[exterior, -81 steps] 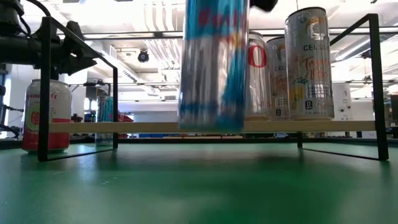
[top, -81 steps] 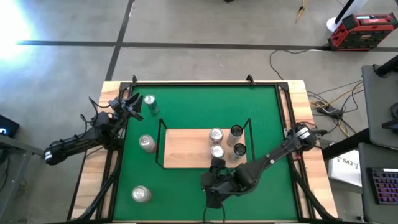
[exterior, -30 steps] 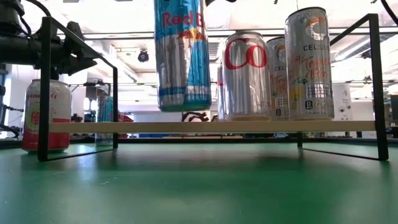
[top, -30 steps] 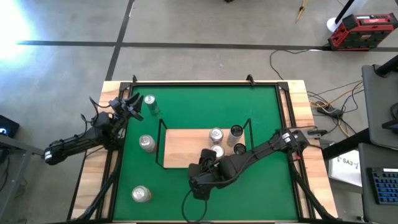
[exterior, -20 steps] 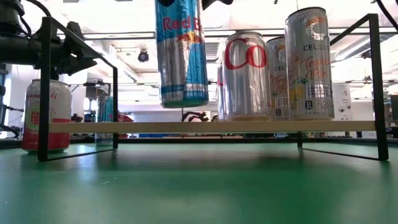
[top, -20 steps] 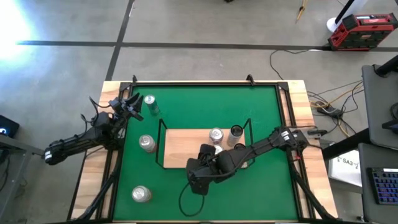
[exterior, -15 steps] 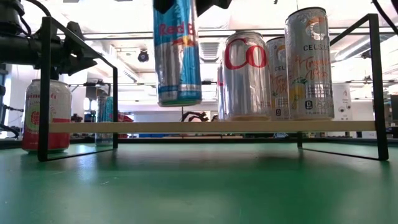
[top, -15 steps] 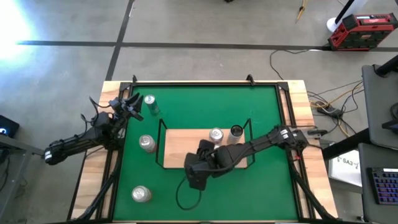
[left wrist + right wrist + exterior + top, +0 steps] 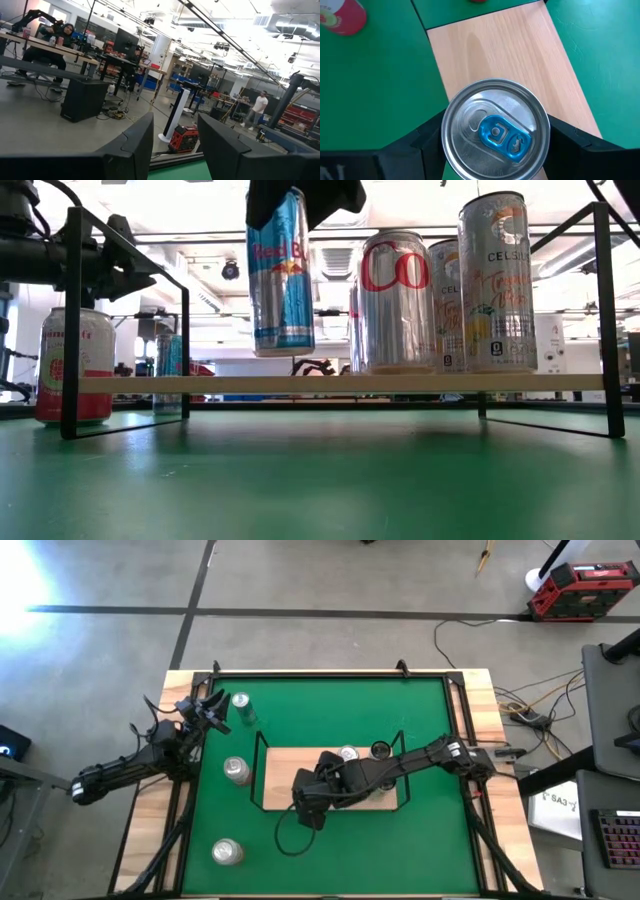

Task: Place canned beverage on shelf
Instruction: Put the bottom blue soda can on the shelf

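So the right gripper (image 9: 300, 202) has its fingers clamped on the blue can (image 9: 281, 275), hanging mid-frame above the shelf (image 9: 290, 772), left fingers apart; I'd guess lowering it comes next.

right gripper (image 9: 300, 202) clamped, raised, arm stretched toward table centre; left gripper (image 9: 207, 710) parted, parked at left edge

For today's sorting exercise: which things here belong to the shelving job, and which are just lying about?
In the job: Red Bull can, right hand holding it, shelf.
Lying about: green can, two silver-topped cans on the felt, left hand.
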